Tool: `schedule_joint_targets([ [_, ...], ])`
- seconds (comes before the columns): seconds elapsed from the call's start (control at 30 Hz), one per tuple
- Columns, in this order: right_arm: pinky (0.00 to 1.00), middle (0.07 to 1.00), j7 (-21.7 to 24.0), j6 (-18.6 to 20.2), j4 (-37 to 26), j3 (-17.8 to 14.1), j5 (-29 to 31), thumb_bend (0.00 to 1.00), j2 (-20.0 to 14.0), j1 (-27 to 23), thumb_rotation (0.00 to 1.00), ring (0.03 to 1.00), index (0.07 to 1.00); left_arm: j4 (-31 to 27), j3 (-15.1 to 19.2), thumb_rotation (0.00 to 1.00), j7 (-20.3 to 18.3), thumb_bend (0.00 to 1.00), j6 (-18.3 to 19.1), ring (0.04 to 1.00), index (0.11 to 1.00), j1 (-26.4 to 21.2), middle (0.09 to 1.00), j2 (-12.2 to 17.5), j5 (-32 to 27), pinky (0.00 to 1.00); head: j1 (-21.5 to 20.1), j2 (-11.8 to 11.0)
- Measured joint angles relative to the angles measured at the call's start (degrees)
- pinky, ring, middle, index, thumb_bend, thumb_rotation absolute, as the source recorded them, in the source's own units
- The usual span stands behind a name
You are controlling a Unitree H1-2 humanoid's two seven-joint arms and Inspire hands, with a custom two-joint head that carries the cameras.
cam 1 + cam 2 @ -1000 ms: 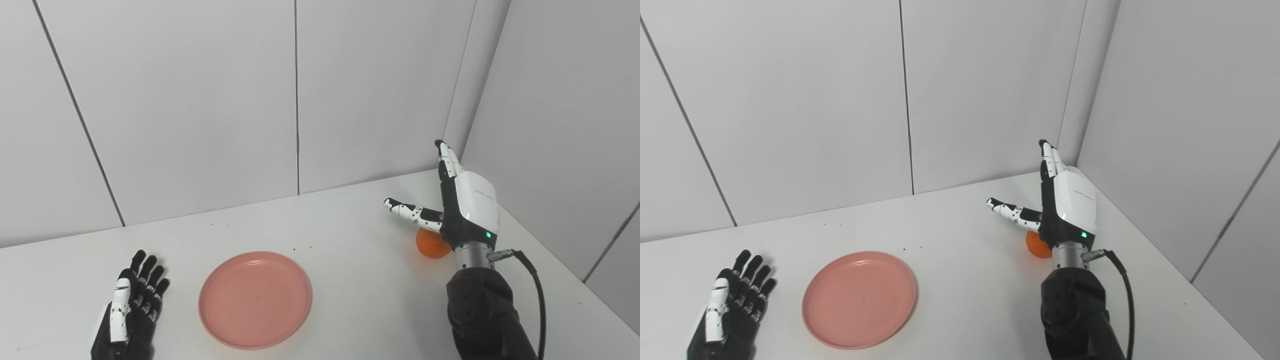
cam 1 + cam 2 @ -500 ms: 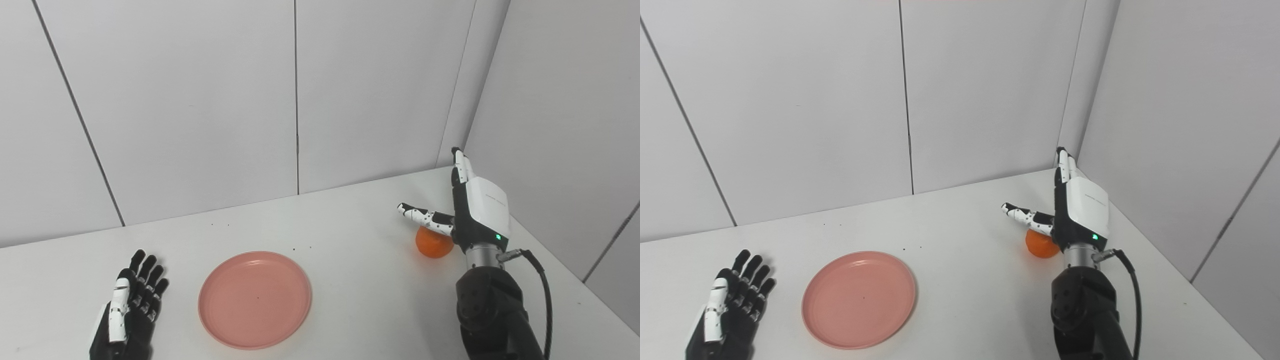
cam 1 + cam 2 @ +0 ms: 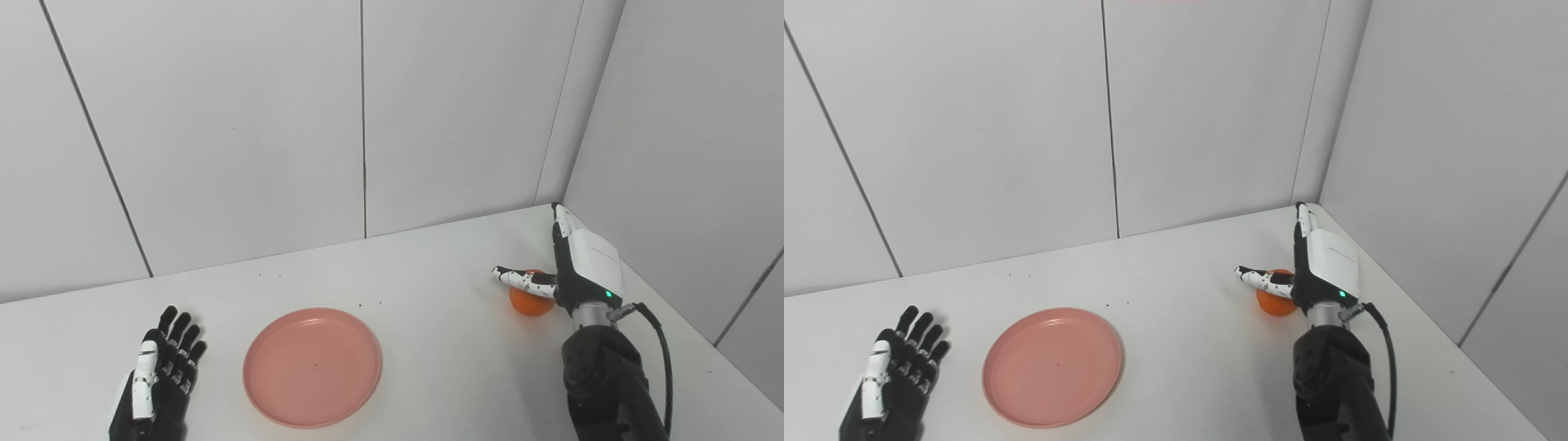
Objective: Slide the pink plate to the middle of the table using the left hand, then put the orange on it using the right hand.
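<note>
- Already near mid-table: pink plate [image 3: 312,365], flat on the white table [image 3: 429,269], empty; whether fully centred, hard to judge, though a little left of the middle by the look of it.
- Not yet moved: orange [image 3: 530,302], on the table towards the far right corner, well apart from the plate.
- Right beside the orange: right hand [image 3: 579,269], spread wide, thumb lying across the top of the fruit, fingers straight and pointing away along its right side; nothing gripped, contact with the thumb not certain.
- Off to the left of the plate, apart from its rim: left hand [image 3: 159,376], palm turned towards the plate, low over the table, fingers apart, holding nothing.
- Judged done: the slide, or nearly so.
- Judged left: closing on the orange, lifting, carrying leftwards, setting down on the plate.
</note>
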Motion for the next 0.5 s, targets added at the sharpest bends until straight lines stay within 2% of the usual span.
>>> schedule_joint_targets([
  [0.5, 0.77, 0.951, 1.89, 0.02, 3.82, 0.36, 2.55, 1.0, -0.71, -0.49, 0.56, 0.904, 0.971, -1.62, 0.11, 1.0, 0.5, 0.3, 2.27, 0.999, 1.0, 0.32, 1.0, 0.1, -0.03, 1.0, 0.0, 1.06],
])
